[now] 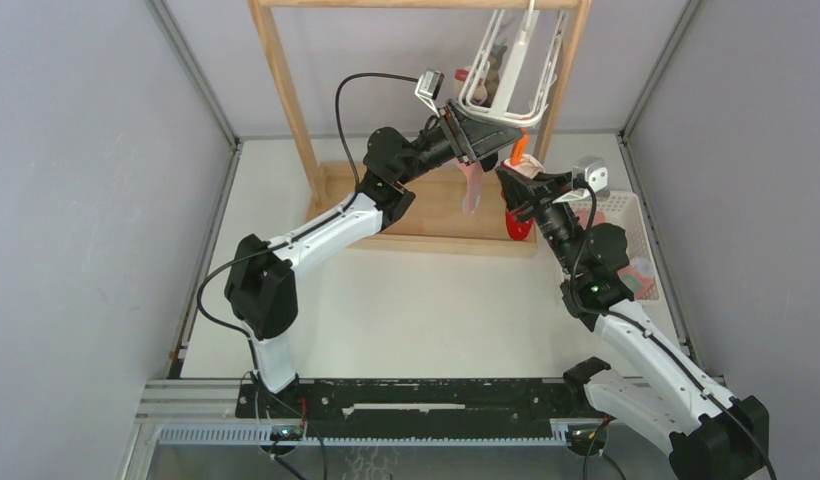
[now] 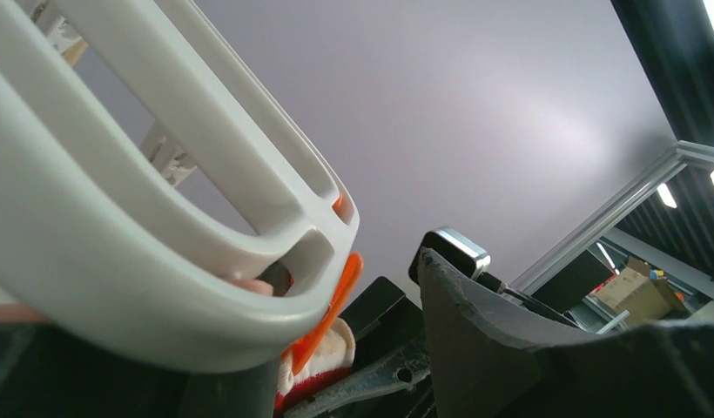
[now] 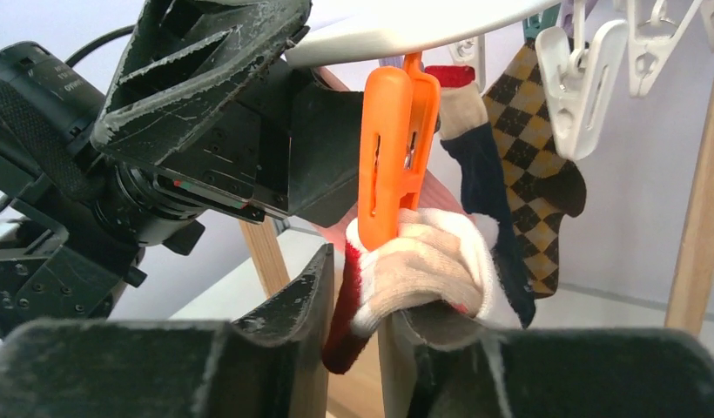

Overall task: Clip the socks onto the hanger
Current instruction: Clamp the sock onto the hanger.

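The white hanger hangs from the wooden rack, tilted. An orange clip dangles from its near corner, and its lower end touches the cream cuff of the red sock. My right gripper is shut on that sock just under the clip; the red body hangs below. My left gripper is at the same hanger corner. Its jaws stand apart, the frame lies against one finger, and the other finger stands off it. A dark-and-cream sock and an argyle sock hang clipped.
The wooden rack stands on a wooden base at the back. A pink sock hangs under the hanger. A white slatted basket at the right holds a pink and teal sock. White clips dangle free.
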{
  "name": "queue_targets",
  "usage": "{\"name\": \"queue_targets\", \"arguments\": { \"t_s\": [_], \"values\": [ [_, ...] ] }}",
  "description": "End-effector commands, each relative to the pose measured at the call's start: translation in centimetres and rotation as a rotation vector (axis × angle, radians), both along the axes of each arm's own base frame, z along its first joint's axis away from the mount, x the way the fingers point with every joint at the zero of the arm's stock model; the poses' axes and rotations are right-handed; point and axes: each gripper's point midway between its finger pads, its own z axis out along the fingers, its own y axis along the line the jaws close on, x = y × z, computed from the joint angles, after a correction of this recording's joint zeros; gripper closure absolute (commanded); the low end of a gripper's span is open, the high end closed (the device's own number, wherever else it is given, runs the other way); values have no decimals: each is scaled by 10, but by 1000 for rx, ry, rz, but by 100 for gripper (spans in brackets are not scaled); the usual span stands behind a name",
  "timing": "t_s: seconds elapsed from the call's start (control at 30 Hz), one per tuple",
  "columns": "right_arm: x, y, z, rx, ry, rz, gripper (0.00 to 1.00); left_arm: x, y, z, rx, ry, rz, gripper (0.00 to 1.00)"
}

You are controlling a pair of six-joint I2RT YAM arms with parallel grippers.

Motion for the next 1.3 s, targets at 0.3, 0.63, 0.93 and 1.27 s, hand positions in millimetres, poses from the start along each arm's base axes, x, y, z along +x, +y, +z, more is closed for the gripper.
{"name": "queue_targets", "arguments": {
  "t_s": [0.3, 0.63, 0.93, 1.27],
  "values": [
    [-10, -23, 34, 51, -80, -75, 33, -1, 0, -6, 10, 26, -29, 29],
    [-28, -46, -31, 27, 46, -132, 30, 7, 5, -11, 4, 47, -6, 14],
    [-60, -73, -58, 53, 99, -187, 31, 17, 9, -19, 15, 55, 28, 11],
    [-49, -93, -38, 70, 124, -305, 37, 46, 40, -46, 111, 48, 247, 9]
  ]
}}
